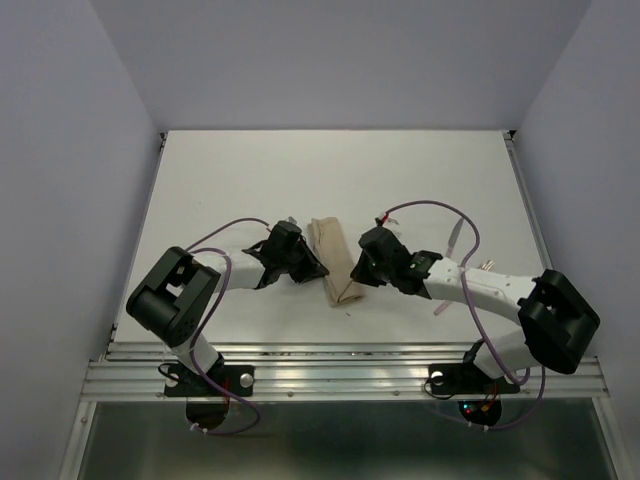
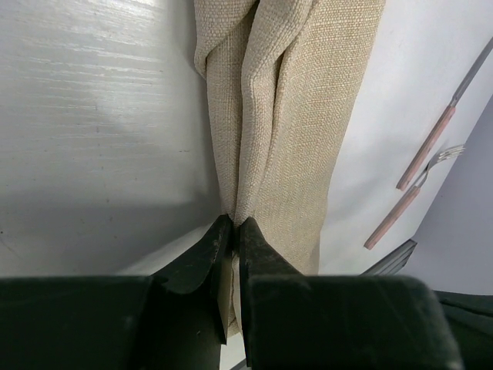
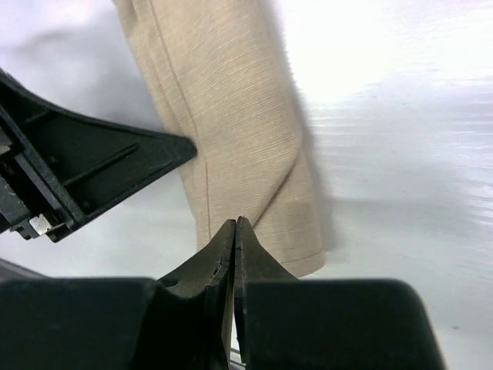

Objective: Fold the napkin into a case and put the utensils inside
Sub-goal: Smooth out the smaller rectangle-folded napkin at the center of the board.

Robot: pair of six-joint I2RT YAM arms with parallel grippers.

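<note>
The jaws of the left gripper (image 2: 234, 225) were closed on the napkin (image 2: 300, 116). We saw a thin strip of beige cloth caught between the two black fingers, and a raised fold ran straight ahead from their tips. The rest of the napkin lay ahead of those jaws and a little to their right, a narrow oblong of layered folds flat on the white table (image 2: 92, 116).

The jaws of the right gripper (image 3: 235, 223) were pressed together, with no gap between them that we could see. Their tips sat at the near end of the napkin, right at its edge and close to one corner. We could not tell whether any layer of cloth was caught between them. Ahead of these jaws the napkin stretched away, a diagonal crease rising from near the tips. Ahead and to their left, a black finger of the left gripper met the napkin's long edge from the opposite side.

From above, the napkin lay slanted between the two pairs of jaws, which faced each other across it.

Beyond the napkin from the left jaws, off to their right and well apart from them, lay the fork (image 2: 400, 212) and the other utensil (image 2: 426, 148). They lay roughly parallel, with pale pink handles and silvery ends, and the fork was the nearer of the two.
</note>
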